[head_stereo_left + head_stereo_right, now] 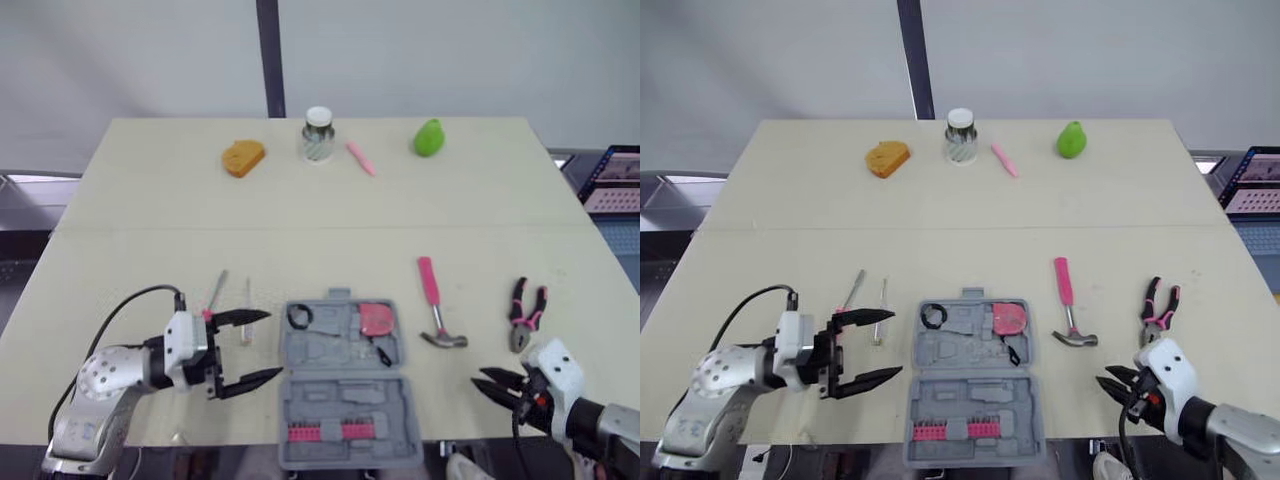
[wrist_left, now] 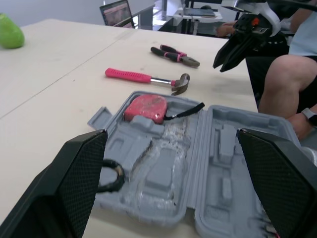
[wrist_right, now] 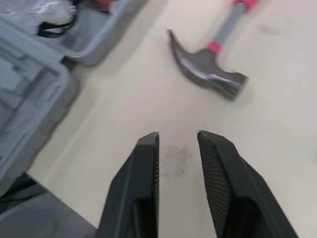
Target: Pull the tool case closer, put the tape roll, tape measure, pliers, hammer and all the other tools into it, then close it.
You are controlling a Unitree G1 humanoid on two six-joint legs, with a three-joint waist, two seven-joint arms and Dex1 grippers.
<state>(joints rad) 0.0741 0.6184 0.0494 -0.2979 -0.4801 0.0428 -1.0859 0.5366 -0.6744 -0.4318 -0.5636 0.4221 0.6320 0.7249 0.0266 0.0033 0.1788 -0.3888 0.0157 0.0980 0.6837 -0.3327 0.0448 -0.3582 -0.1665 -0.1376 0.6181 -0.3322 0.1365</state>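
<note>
The grey tool case [image 1: 330,395] lies open at the table's front centre. A black tape roll [image 1: 299,317] and a pink tape measure [image 1: 377,319] rest in its far half. The pink-handled hammer [image 1: 435,310] lies just right of the case, and the pliers [image 1: 525,313] are further right. Two thin metal tools [image 1: 217,292] lie left of the case. My left gripper [image 1: 245,350] is open and empty beside the case's left edge. My right gripper [image 3: 178,134] hovers narrowly open and empty near the front edge, short of the hammer head [image 3: 208,74].
Along the far edge stand an orange object [image 1: 243,157], a glass jar [image 1: 318,135], a pink pen [image 1: 360,158] and a green pear [image 1: 428,138]. A laptop [image 1: 612,180] sits off the table's right side. A person's knee [image 2: 292,79] is beside the front right corner.
</note>
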